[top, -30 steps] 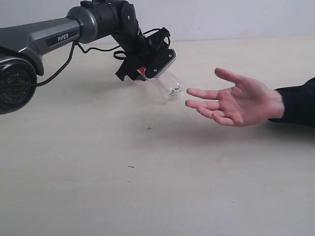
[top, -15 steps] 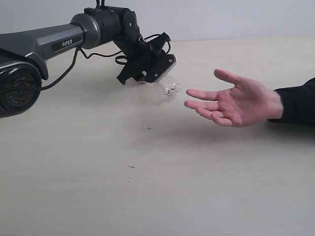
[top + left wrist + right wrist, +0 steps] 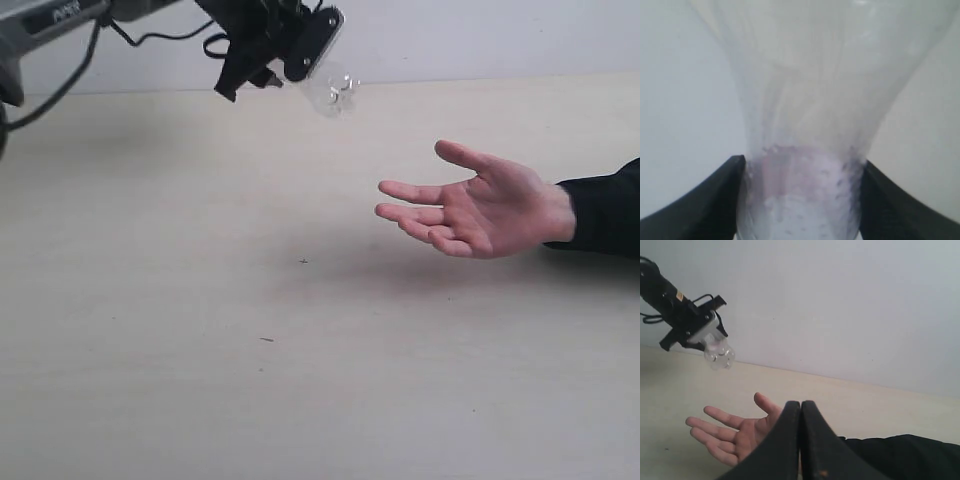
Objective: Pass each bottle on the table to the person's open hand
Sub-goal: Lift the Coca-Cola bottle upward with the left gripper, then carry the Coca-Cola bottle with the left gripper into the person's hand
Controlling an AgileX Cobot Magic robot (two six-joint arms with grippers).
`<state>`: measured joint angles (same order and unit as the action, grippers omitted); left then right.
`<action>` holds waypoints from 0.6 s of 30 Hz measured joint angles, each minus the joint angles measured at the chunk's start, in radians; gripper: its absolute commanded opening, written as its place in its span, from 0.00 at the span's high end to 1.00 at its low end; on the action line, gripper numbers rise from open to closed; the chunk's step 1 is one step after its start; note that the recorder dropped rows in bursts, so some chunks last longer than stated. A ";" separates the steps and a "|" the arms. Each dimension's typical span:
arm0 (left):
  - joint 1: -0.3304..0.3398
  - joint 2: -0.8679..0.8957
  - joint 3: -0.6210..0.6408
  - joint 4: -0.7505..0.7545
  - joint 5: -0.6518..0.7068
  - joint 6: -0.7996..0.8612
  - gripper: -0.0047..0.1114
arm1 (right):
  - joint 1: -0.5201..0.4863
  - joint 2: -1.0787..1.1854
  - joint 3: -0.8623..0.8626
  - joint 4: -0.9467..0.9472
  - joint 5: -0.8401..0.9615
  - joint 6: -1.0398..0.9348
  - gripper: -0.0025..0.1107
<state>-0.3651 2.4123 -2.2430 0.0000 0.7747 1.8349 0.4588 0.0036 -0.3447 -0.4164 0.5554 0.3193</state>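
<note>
I have 1 clear bottle (image 3: 335,90) in the air at the top centre of the exterior frame, clamped by the left gripper (image 3: 303,62). In the left wrist view the 2 black fingers (image 3: 705,205) press on either side of its narrow end, and the body flares away from the camera. It hangs clear of the table (image 3: 200,380), base pointing down and to the right.

The person's open hand (image 3: 480,210) waits palm up at the right of centre, fingers spread and empty. The bottle sits up and to the left of those fingertips, well apart from them, so I judge this handover only part done: the pick is made, and the carry across and the release are left.

The right gripper (image 3: 800,440) shows at the bottom centre of its own view, jaws pressed together on nothing.

I see only this 1 bottle in any view. How many of the others are delivered or waiting out of frame, I cannot tell.
</note>
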 measured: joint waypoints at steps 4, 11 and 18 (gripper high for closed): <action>-0.002 -0.088 0.000 0.053 0.134 -0.038 0.96 | 0.000 0.000 0.000 0.000 0.000 0.000 0.98; -0.030 -0.219 0.000 0.161 0.398 -0.264 0.96 | 0.000 0.000 0.000 0.000 0.000 0.000 0.98; -0.138 -0.339 0.085 0.247 0.434 -0.353 0.96 | 0.000 0.000 0.000 0.000 -0.002 0.000 0.98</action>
<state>-0.5030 2.0734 -2.1579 0.2473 1.2089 1.4822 0.4588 0.0036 -0.3447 -0.4164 0.5531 0.3193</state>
